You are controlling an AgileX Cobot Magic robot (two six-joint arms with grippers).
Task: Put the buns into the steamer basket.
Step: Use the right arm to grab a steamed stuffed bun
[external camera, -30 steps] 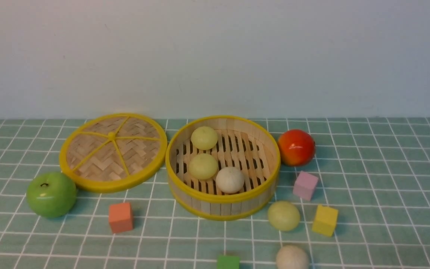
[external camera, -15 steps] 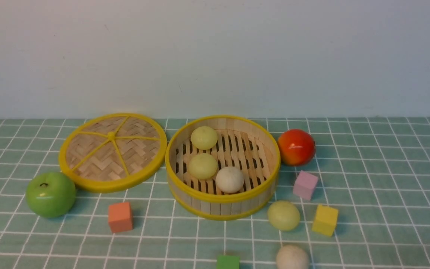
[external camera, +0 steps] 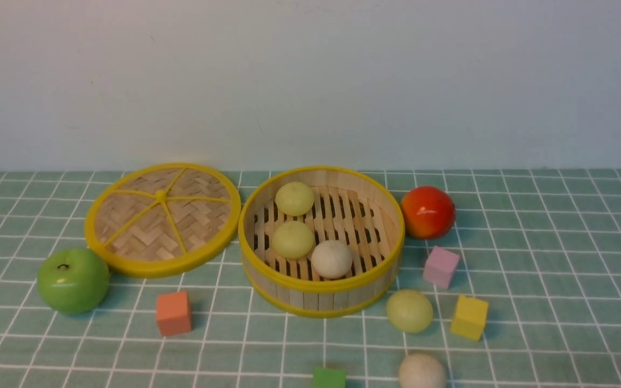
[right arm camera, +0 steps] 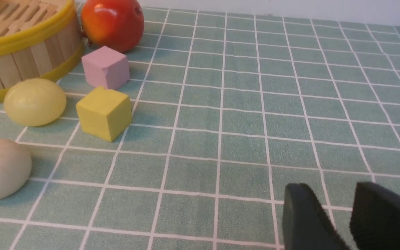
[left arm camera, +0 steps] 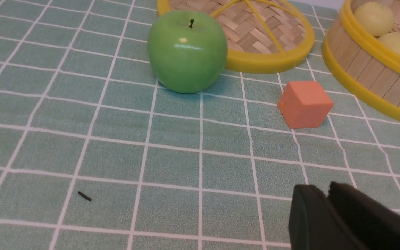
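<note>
A green checked tablecloth (external camera: 558, 269) covers the table. Near its middle stands the round steamer basket (external camera: 321, 293), open on top. Three buns lie on its slatted floor: the far yellow-green bun (external camera: 295, 199) by the back wall, the middle yellow-green bun (external camera: 292, 239) just in front of it, and the inner off-white bun (external camera: 332, 259) just beside that one, nearer the front wall. Two more lie on the cloth. The loose yellow-green bun (external camera: 409, 311) sits close to the basket's front right, between the basket and a yellow cube (external camera: 469, 317). The loose off-white bun (external camera: 421, 372) is nearer the robot, cut off by the picture's lower edge. The woven lid (external camera: 162, 218) lies flat just left of the basket, with a green apple (external camera: 73, 280) at its front left. A red-orange fruit (external camera: 428, 212) sits to the right of the basket, with a pink cube (external camera: 441, 267) in front of it. In the left wrist view, the left gripper (left arm camera: 326, 191) has its dark fingers closed to a thin slit, holding nothing. In the right wrist view, the right gripper (right arm camera: 337, 194) is narrowly parted and empty, with cloth showing in the gap.
</note>
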